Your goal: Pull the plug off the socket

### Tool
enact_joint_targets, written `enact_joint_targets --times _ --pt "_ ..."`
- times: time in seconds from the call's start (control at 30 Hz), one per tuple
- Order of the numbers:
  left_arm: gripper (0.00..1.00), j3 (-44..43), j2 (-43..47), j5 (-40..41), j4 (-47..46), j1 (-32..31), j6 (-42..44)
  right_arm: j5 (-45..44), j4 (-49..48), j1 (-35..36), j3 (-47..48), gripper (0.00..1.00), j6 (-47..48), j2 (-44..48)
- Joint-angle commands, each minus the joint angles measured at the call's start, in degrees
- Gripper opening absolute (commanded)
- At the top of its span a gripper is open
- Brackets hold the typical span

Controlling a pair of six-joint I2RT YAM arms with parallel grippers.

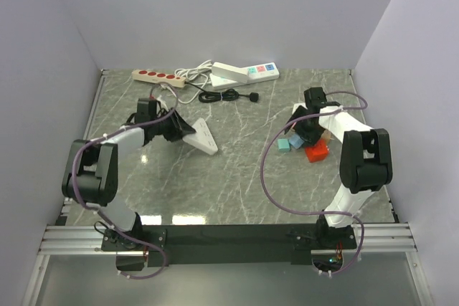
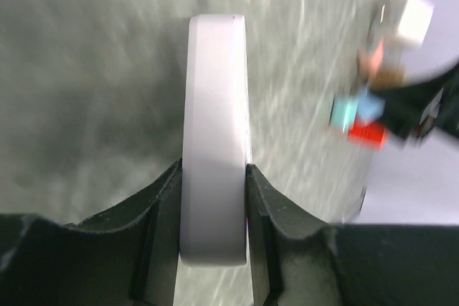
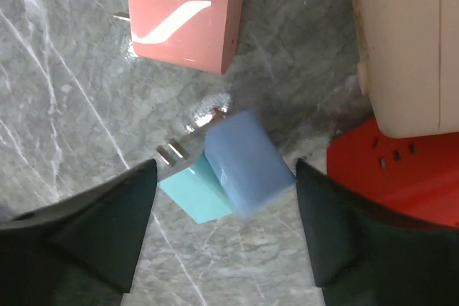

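So the left end effector [image 2: 213, 177] is clenched on a white power strip [image 2: 214, 105]. From the wrist view, both fingers [image 2: 163, 213] press flat against its long sides. From overhead the strip sticks out to the right of it, tilted, over the left half of the desk [image 1: 237, 177]. The right end effector [image 3: 226, 170] is released, with its fingers spread wide and pointing down at a little pile of stuff on the right side. A blue block [image 3: 247, 163] and a teal block [image 3: 197, 195] with metal prongs sit between the fingers. The blue one is super close to one finger, but I can't tell if it actually touches. Just past them is a pink charger [image 3: 183, 16] lying flat, and off to the side a cream block [image 3: 401, 41] rests on a red block [image 3: 387, 177]. The plug [image 1: 253, 97] is way at the back, at the end of a thin black cord [image 1: 215, 96]. It's lying on the desk just in front of the strip with coloured buttons [image 1: 247, 72], well apart from both arms. Left of that is a beige strip with red sockets [image 1: 159, 77], with a white cord [image 1: 195, 73] bunched between the two.
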State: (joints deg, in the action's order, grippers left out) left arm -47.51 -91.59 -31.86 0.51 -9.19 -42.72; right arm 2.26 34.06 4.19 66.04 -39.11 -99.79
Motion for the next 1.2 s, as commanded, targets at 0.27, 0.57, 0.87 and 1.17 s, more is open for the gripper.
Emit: enact_joint_targets --times 0.27,0.57,0.87,1.17 --pt "0.01 -11.0 -10.8 7.1 -9.5 11.9 -12.2 4.5 2.5 -0.6 1.7 0.95 0.3 12.2" --pt "0.01 -13.3 -17.1 16.1 -12.2 16.1 -25.4 12.2 2.8 0.0 2.3 0.97 1.4 19.2" --pt "0.01 -21.7 -29.6 14.0 -14.7 17.5 -32.5 15.3 2.2 1.9 2.3 0.98 2.8 19.5" --pt "0.48 -26.0 -34.8 13.1 -16.0 17.5 -35.5 18.5 2.2 2.5 3.2 0.99 4.9 18.0"
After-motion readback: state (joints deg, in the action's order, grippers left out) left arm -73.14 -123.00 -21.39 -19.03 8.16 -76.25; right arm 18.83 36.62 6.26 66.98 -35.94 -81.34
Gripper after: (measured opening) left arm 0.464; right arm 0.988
